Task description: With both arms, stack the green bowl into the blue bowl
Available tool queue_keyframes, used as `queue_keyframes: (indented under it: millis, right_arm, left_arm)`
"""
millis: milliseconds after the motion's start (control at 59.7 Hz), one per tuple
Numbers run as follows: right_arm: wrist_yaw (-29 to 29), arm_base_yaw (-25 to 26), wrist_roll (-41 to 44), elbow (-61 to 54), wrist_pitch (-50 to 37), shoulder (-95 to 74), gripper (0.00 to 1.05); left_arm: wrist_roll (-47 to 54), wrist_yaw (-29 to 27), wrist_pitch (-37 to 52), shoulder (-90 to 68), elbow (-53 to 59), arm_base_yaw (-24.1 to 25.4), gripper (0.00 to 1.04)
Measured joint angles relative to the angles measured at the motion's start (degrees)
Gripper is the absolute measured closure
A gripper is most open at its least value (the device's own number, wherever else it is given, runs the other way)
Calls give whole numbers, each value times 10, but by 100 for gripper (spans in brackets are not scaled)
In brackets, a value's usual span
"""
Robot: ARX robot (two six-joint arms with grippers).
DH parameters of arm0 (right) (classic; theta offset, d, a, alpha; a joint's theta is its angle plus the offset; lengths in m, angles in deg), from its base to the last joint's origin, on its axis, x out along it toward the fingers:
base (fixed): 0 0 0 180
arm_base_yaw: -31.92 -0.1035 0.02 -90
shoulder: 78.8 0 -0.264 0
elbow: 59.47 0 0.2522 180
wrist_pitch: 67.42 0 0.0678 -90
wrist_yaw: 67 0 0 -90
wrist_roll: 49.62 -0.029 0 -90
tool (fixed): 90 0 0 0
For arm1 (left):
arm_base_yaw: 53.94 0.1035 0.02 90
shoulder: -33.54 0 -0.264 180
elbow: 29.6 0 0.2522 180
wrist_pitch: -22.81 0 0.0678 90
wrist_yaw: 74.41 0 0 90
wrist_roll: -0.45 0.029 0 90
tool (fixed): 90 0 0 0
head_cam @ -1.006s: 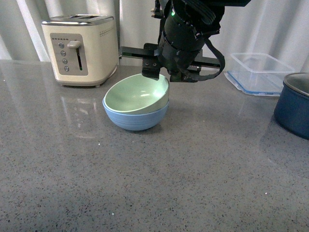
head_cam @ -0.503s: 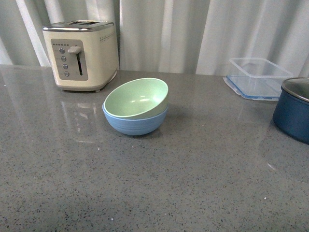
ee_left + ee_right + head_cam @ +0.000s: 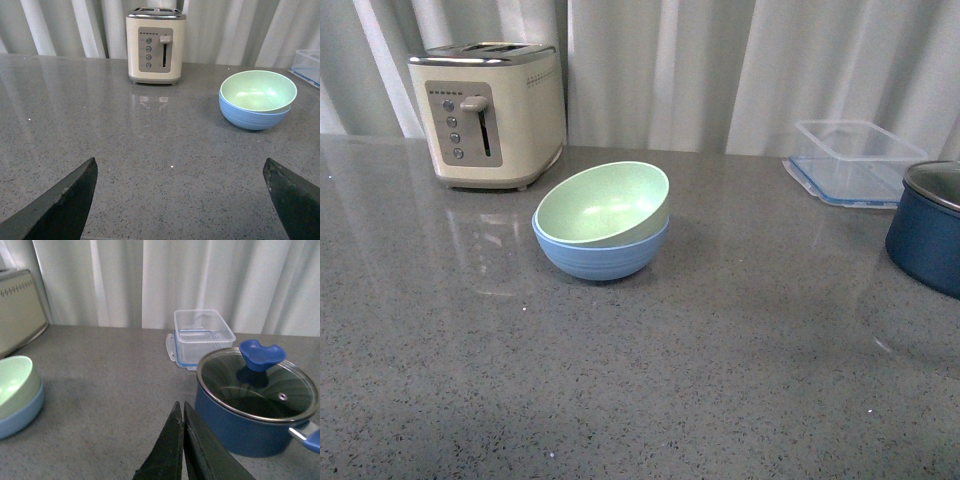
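Note:
The pale green bowl (image 3: pixel 603 203) sits nested, slightly tilted, inside the light blue bowl (image 3: pixel 601 253) on the grey counter. Both also show in the left wrist view, green bowl (image 3: pixel 258 90) in blue bowl (image 3: pixel 253 116), and at the edge of the right wrist view, green bowl (image 3: pixel 14 383) and blue bowl (image 3: pixel 20 416). No arm shows in the front view. My left gripper (image 3: pixel 181 167) is open and empty, well back from the bowls. My right gripper (image 3: pixel 181 408) is shut and empty, between the bowls and the pot.
A cream toaster (image 3: pixel 490 111) stands at the back left. A clear plastic container (image 3: pixel 855 158) sits at the back right. A dark navy pot (image 3: pixel 928 225) with a glass lid (image 3: pixel 256 381) stands at the right edge. White curtains hang behind.
The black arm that hung over the bowls a second ago has left the front view. The bowls stay nested in the same place.

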Motion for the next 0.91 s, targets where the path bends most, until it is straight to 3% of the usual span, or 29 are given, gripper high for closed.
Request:
queue_keyframes:
  millis: [436,520,905]
  right_arm:
    - [-63,66,0,-131,29,159,104]
    - [-109,101,0,-146,47,191,104]
    - [-113,117,0,-190,97,295,104]
  left_arm:
    - [0,0,0,0,0,0,7]
    - [0,0,0,0,0,0,7]
    - [0,0,0,0,0,0,7]
